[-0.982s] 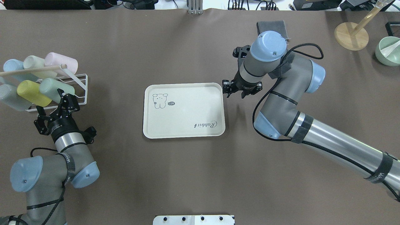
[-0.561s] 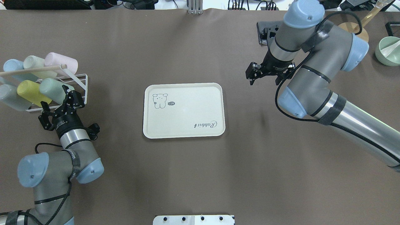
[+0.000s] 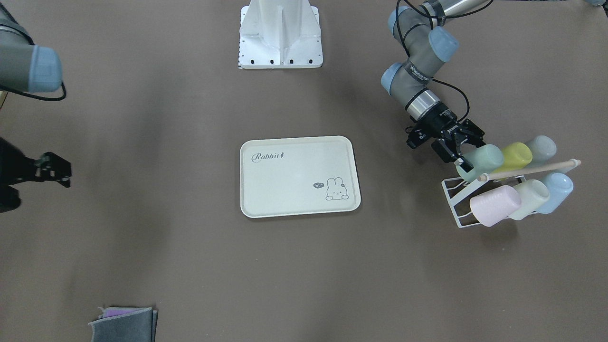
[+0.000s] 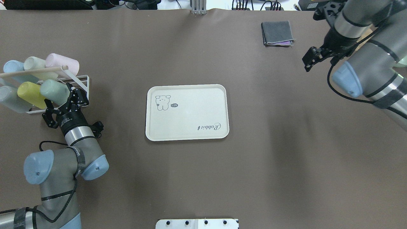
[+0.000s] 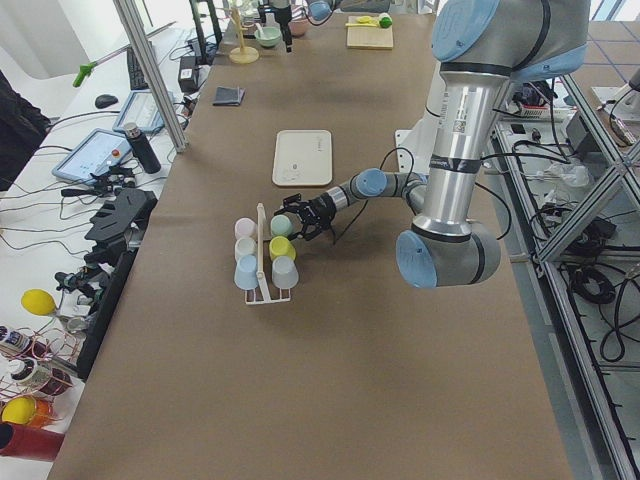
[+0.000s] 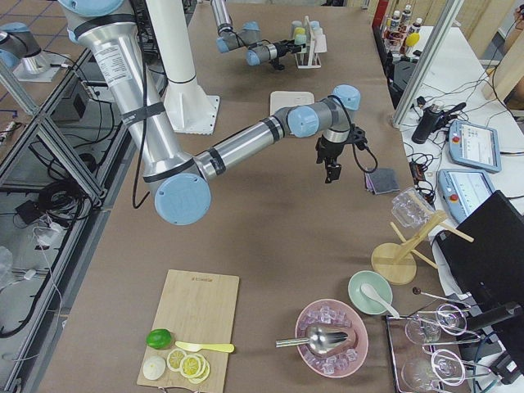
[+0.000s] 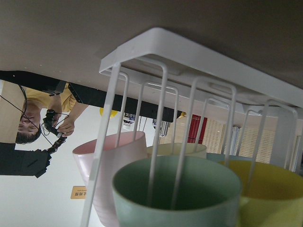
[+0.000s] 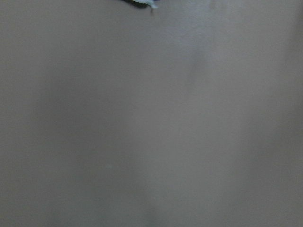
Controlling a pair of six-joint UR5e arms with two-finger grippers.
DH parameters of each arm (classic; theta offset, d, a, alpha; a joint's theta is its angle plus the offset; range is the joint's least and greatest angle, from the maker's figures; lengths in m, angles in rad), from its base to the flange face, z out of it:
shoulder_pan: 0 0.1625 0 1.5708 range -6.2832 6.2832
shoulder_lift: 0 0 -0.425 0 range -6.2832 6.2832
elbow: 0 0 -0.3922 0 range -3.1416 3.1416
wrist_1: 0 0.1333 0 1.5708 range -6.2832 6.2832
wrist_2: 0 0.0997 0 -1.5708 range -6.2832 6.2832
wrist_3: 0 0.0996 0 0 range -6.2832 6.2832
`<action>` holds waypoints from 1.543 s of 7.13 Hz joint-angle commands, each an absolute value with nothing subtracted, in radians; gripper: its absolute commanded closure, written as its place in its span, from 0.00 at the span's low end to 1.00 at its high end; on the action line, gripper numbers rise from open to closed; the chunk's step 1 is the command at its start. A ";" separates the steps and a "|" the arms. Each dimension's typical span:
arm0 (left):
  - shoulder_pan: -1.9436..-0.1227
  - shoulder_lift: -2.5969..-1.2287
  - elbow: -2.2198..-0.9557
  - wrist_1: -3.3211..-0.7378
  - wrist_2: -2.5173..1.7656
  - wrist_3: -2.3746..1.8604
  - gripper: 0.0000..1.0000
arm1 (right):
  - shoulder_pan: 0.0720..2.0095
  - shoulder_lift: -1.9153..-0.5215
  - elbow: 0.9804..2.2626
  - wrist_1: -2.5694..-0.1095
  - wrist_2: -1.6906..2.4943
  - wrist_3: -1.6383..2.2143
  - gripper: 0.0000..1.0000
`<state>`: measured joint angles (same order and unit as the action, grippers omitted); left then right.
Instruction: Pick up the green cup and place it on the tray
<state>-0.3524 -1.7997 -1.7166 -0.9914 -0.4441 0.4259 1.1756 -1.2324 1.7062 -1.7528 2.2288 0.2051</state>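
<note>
The green cup [image 4: 53, 90] stands upside down in a white wire rack [image 4: 83, 83] at the table's left, mouth toward the table. It also shows in the front view [image 3: 483, 158], and its teal inside fills the left wrist view [image 7: 177, 191] behind the rack wires. My left gripper [image 4: 63, 103] is open, its fingers spread at the cup's side and holding nothing. The cream tray [image 4: 190, 109] with the "Rabbit" script lies flat mid-table, nothing on it. My right gripper [image 4: 310, 60] looks open and holds nothing, high over the far right of the table.
The rack also holds a yellow-green cup [image 4: 30, 93], a pink cup [image 4: 62, 63], a cream cup [image 4: 35, 63] and a blue cup [image 4: 12, 66] under a wooden dowel [image 4: 31, 71]. A folded grey cloth [image 4: 277, 33] lies far right.
My right arm has swung from the tray's right edge away to the far right. My left gripper has moved forward, closer to the green cup's side.
</note>
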 commanded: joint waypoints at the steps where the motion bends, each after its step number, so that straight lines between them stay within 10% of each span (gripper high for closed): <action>1: -0.365 -1.802 -1.706 -1.006 -0.446 0.426 0.03 | 1.317 -1.408 1.750 -1.750 2.229 0.133 0.00; 5: -0.370 -1.801 -1.677 -1.048 -0.443 0.429 0.09 | 1.521 -1.618 1.746 -1.747 2.265 -0.064 0.00; 7: -0.373 -1.802 -1.678 -1.092 -0.442 0.430 0.81 | 1.578 -1.646 1.735 -1.749 2.270 -0.060 0.00; 8: -0.376 -1.801 -1.681 -1.095 -0.442 0.436 1.00 | 1.580 -1.646 1.730 -1.747 2.264 -0.052 0.00; 11: -0.420 -1.793 -1.724 -1.202 -0.443 0.667 1.00 | 1.580 -1.623 1.738 -1.734 2.275 0.032 0.00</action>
